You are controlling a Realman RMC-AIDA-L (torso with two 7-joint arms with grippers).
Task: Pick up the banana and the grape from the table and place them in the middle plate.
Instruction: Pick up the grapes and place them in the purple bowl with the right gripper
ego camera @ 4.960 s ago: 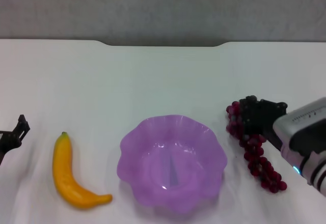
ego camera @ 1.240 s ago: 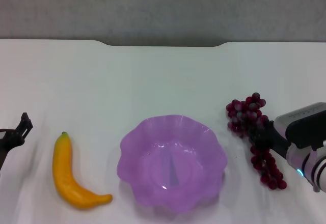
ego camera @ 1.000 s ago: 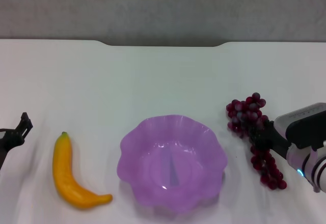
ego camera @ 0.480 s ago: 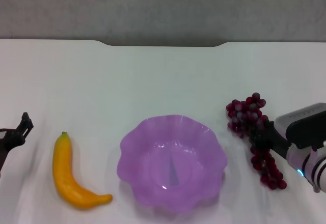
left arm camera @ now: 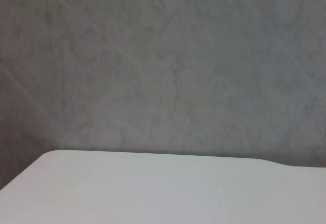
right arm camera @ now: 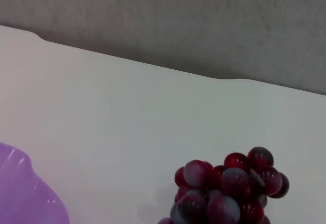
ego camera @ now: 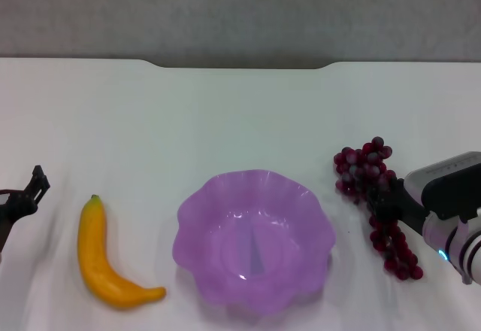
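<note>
Nothing plated yet: middle plate (ego camera: 254,241) empty, near front edge. Banana (ego camera: 105,259) untouched near front-left corner. Right gripper (ego camera: 387,203) low on the grape (ego camera: 373,199) by right edge, grip state can't tell. Left gripper (ego camera: 30,186) idle, left edge, can't tell

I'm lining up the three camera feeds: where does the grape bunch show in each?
Head view: the grape lies right of the middle plate.
Left wrist view: not in it.
Right wrist view: the grape near the bottom edge.
Shared landmark: the table, with its notched far edge.
</note>
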